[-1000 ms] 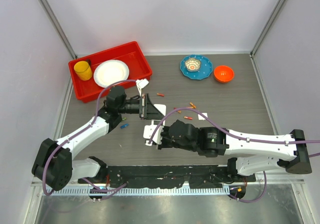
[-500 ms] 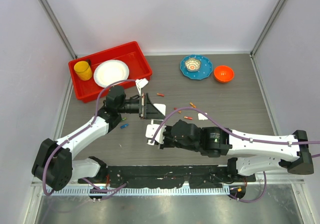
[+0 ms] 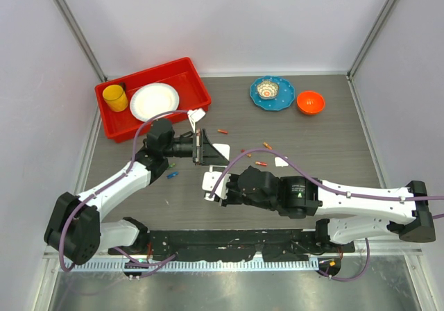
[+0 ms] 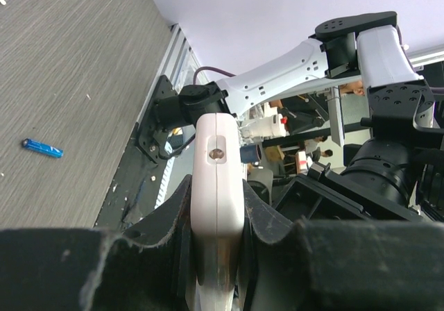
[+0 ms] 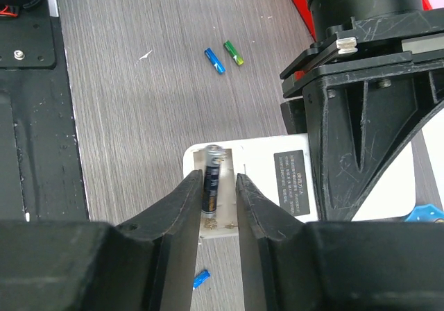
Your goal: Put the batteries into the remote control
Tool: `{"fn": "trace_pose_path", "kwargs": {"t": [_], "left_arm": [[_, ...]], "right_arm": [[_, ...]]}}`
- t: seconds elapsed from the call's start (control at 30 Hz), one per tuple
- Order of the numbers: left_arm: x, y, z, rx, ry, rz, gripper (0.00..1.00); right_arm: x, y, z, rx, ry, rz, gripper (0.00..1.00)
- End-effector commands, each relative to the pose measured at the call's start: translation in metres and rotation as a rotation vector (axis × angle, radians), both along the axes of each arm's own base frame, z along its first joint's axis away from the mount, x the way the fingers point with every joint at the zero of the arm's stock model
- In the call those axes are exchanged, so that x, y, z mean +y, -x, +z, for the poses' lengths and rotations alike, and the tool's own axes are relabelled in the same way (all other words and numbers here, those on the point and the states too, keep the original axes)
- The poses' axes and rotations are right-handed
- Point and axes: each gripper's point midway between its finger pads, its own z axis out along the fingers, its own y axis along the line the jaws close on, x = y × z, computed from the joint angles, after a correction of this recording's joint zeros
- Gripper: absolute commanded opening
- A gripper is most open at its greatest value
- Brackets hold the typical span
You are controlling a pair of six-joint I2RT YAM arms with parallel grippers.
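The remote control (image 5: 347, 179) lies white back up, its battery bay uncovered at the near end. My left gripper (image 4: 216, 186) is shut on the remote's edge (image 4: 218, 158), and it shows in the top view (image 3: 203, 148) at the left side of the remote's middle. My right gripper (image 5: 218, 179) hovers over the bay (image 3: 212, 190), jaws slightly open. A dark battery (image 5: 211, 175) lies in the bay beside the left finger, with a gap to the right finger. Loose batteries lie around: orange ones (image 3: 223, 130) (image 3: 261, 163) and a blue one (image 3: 172, 175).
A small white cover piece (image 3: 281, 162) lies right of the remote. A red tray (image 3: 180, 71) at back left holds a yellow cup (image 3: 115, 97) and a white plate (image 3: 154, 101). A blue plate (image 3: 272, 90) and an orange bowl (image 3: 310, 102) sit at the back. Blue (image 5: 214, 60) and green (image 5: 233, 53) batteries lie nearby.
My right arm has shifted slightly over the remote's near end and its jaws have parted a little. The left arm and the remote have stayed put.
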Motion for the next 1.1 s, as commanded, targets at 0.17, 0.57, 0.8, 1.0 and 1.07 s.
{"fn": "trace_pose_path", "kwargs": {"t": [0.17, 0.57, 0.8, 1.0, 1.07], "left_arm": [[0.0, 0.005, 0.023, -0.056, 0.056, -0.014, 0.0], [-0.001, 0.005, 0.022, -0.049, 0.053, -0.015, 0.0], [-0.002, 0.006, 0.022, -0.047, 0.053, -0.018, 0.0], [-0.002, 0.004, 0.019, -0.045, 0.049, -0.015, 0.0], [-0.002, 0.003, 0.018, -0.044, 0.048, -0.011, 0.0]], "right_arm": [[0.005, 0.003, 0.008, -0.001, -0.043, 0.008, 0.36], [0.011, -0.002, 0.018, -0.03, -0.084, -0.006, 0.36], [0.012, -0.007, 0.021, -0.049, -0.091, -0.024, 0.39], [0.007, -0.002, 0.024, -0.041, -0.109, -0.009, 0.43], [0.005, -0.003, 0.026, -0.041, -0.118, -0.014, 0.44]]}}
